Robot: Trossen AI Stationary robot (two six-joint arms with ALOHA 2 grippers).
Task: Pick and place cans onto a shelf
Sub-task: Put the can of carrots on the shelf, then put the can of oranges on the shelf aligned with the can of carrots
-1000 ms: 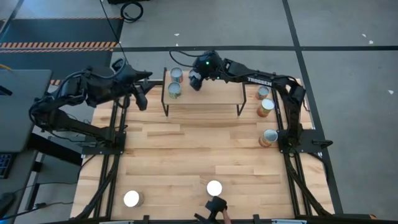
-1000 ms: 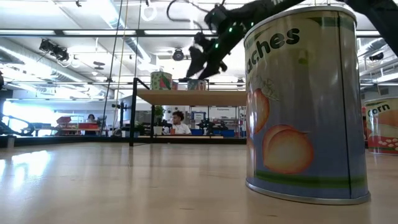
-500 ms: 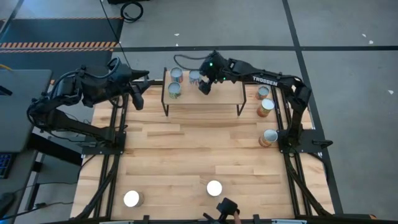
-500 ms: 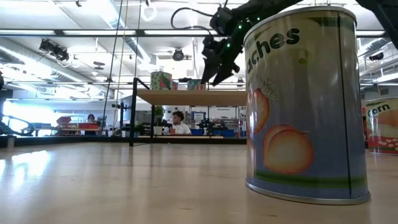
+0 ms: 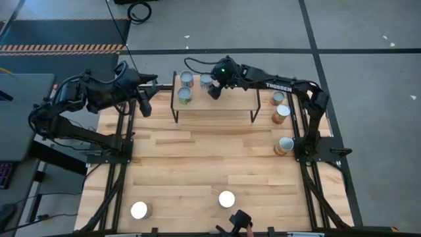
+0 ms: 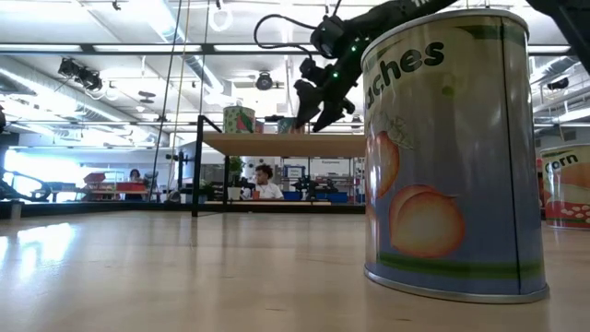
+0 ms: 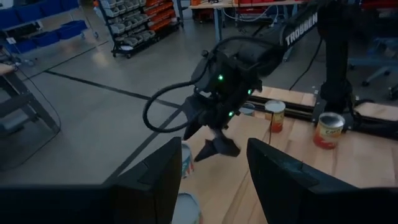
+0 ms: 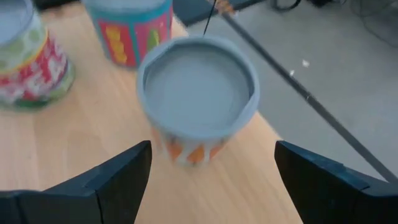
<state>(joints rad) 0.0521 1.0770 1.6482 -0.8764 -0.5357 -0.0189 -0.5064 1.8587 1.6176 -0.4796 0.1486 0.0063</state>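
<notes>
right gripper (image 5: 214,90): fingers apart, above can (image 8: 196,99) at shelf (image 5: 227,100) far edge | two more cans (image 5: 186,88) at shelf's left end | left gripper (image 5: 146,105): fingers apart, off desk's far-left corner

The big can (image 6: 449,152) close to the low camera reads "ches" above pictured peaches. The can (image 6: 564,183) behind it reads "corn". The right arm (image 5: 279,84) carries "TROSSEN".
</notes>
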